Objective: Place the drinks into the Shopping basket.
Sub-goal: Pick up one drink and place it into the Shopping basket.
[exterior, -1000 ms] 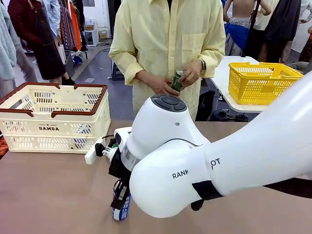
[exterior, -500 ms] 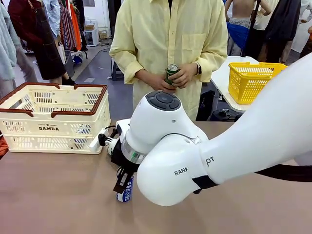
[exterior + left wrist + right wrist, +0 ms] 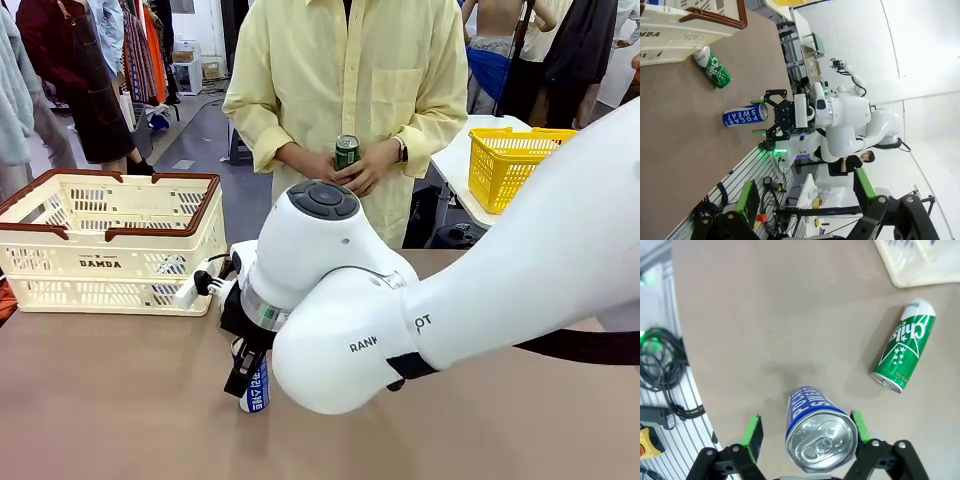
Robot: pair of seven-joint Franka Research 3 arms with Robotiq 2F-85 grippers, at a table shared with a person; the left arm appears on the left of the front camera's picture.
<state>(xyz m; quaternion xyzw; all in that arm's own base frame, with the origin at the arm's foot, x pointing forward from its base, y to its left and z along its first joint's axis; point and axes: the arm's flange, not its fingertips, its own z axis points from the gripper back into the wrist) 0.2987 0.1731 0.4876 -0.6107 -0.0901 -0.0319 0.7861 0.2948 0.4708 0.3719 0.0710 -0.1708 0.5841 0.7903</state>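
Meanwhile, at lower centre of the front view, the right gripper [image 3: 807, 430] straddles the blue can [image 3: 256, 385], which stands upright on the brown table [image 3: 120, 400]. From the right wrist, its green pads [image 3: 754, 432] flank the silver top with a gap at picture left, so the jaws are parted and not squeezing, probably spread wide enough to clear the can's sides.

A green can [image 3: 902, 352] lies on its side at upper right of that view, near the corner of the Shopping basket [image 3: 160, 232], apparently waiting its turn. The basket sits at middle left of the front view, well apart from the blue can.

At top centre, the person's hands [image 3: 365, 165] hold another green can [image 3: 346, 152] upright, seemingly ready to offer it.

The left gripper [image 3: 806, 190] is spread wide and grasps nothing, likely kept back to leave room.
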